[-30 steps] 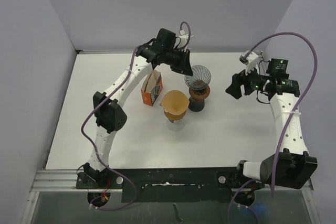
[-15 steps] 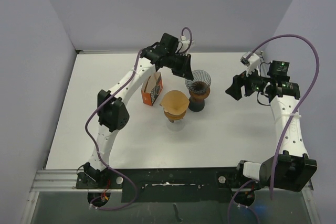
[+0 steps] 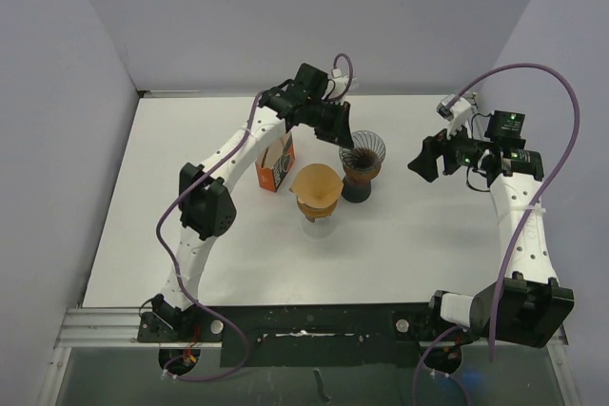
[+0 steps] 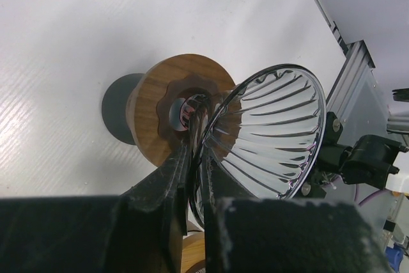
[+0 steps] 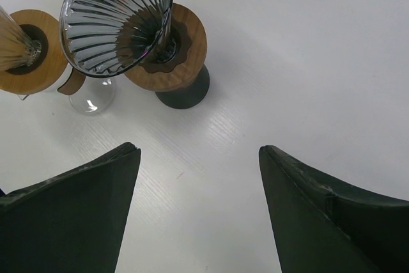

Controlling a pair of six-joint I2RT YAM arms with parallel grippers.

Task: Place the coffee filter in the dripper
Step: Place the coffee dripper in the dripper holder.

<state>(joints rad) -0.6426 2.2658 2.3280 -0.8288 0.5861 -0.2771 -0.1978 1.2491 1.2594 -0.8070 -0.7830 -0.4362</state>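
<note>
Top view: the left gripper (image 3: 344,136) pinches the dripper (image 3: 364,148) at its 10 o'clock rim. The filter (image 3: 317,184) stands just beside it, at 8 o'clock.

Left wrist view: the fingers (image 4: 171,187) are pressed together on the glass. I think a level, steady hold is best.

Right wrist view: the right gripper (image 5: 199,177) is spread and empty. The table (image 5: 307,62) gives open room at 3 o'clock.

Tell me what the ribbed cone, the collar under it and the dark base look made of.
The ribbed cone: likely clear glass, glossy; you see through it and the ribs glint. The collar: wood, matte, visible grain and tan tone. The dark base: uncertain, perhaps ceramic or plastic; flat grey, no shine.
</note>
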